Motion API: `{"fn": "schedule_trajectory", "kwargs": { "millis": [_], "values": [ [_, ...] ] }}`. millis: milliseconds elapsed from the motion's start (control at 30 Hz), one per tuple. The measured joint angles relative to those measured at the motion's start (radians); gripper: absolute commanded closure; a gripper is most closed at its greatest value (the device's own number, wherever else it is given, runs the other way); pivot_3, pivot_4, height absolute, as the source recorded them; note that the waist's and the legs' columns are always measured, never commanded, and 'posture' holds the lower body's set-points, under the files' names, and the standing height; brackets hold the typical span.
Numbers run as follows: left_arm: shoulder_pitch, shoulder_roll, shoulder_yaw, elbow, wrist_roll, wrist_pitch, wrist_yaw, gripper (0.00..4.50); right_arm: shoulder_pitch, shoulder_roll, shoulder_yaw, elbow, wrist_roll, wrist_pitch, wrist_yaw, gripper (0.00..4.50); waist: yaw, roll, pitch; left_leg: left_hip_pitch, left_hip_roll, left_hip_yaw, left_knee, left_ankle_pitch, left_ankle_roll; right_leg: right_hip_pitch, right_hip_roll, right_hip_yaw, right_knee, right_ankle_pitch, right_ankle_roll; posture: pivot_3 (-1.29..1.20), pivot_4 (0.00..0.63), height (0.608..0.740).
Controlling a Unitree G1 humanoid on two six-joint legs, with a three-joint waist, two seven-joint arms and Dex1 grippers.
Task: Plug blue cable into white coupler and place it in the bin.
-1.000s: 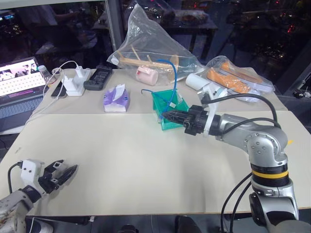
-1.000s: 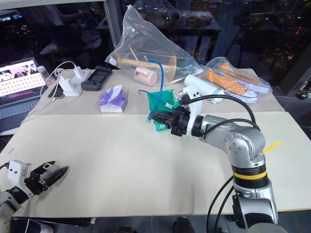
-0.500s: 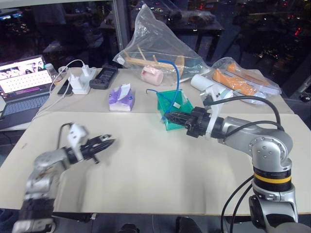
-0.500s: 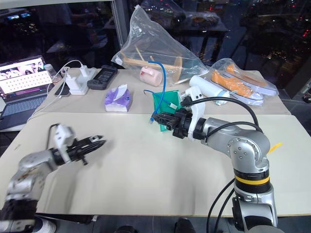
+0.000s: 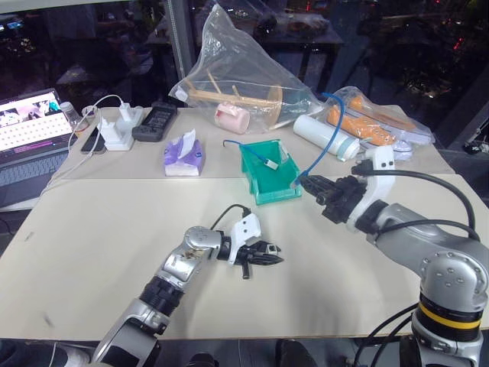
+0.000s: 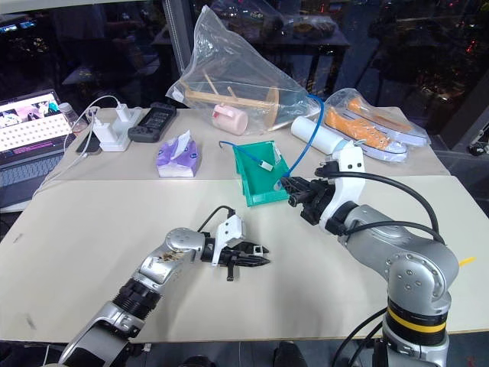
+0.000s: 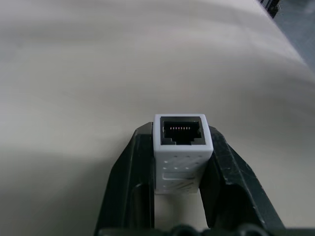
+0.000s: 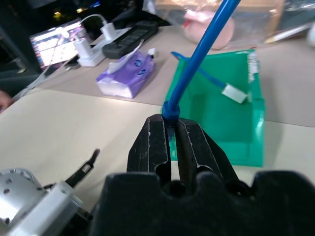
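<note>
In the left wrist view my left gripper (image 7: 181, 162) is shut on the white coupler (image 7: 182, 142), whose empty socket faces outward. That gripper (image 5: 272, 258) hovers low over the middle of the table, pointing right. My right gripper (image 5: 303, 182) is shut on the blue cable (image 8: 202, 49) close to one end, just right of the green bin (image 5: 284, 186). The cable (image 5: 334, 122) arcs up and back from those fingers. Inside the bin lies another blue cable with a white coupler (image 8: 234, 92). A gap of bare table separates the two grippers.
A purple tissue pack (image 5: 182, 155) lies left of the bin. Behind it are clear bags (image 5: 244, 76), a white roll (image 5: 325, 136) and a bag of orange things (image 5: 374, 122). A laptop (image 5: 27, 130), white chargers (image 5: 122, 128) and a black remote (image 5: 155, 121) sit at the back left.
My left arm has swung from the table's front left corner to its middle, and its jaws have narrowed. My right gripper has drawn away from the bin to the right with the blue cable.
</note>
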Motion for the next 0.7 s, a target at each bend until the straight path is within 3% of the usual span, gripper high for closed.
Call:
{"fn": "schedule_trajectory", "kwargs": {
  "millis": [100, 300, 700],
  "values": [
    [-0.014, -0.035, -0.003, 0.013, 0.022, 0.021, 0.048, 3.80, 0.121, 0.059, -0.033, -0.057, 0.081, 0.000, -0.140, 4.50, 0.012, 0.000, 0.000, 0.001, 0.000, 0.000, 0.000, 0.000, 0.000, 0.002, 0.000, 0.000, 0.000, 0.000, 0.000, 0.00, 0.150, 0.740],
    [-0.019, -0.074, -0.011, -0.041, 0.034, 0.144, 0.107, 3.80, 0.332, 0.164, 0.026, -0.110, 0.228, -0.052, -0.374, 4.50, 0.018, 0.001, -0.001, 0.003, -0.001, 0.000, 0.000, 0.000, 0.000, 0.003, 0.000, 0.001, -0.001, 0.000, 0.001, 0.00, 0.150, 0.740],
    [-0.008, -0.104, -0.015, -0.123, 0.010, 0.324, 0.146, 3.80, 0.410, 0.119, 0.163, -0.110, 0.196, -0.156, -0.409, 4.50, 0.023, 0.001, -0.001, 0.005, -0.001, 0.000, 0.000, 0.000, 0.000, 0.004, 0.000, 0.001, -0.002, 0.000, 0.001, 0.00, 0.150, 0.740]
  ]
}}
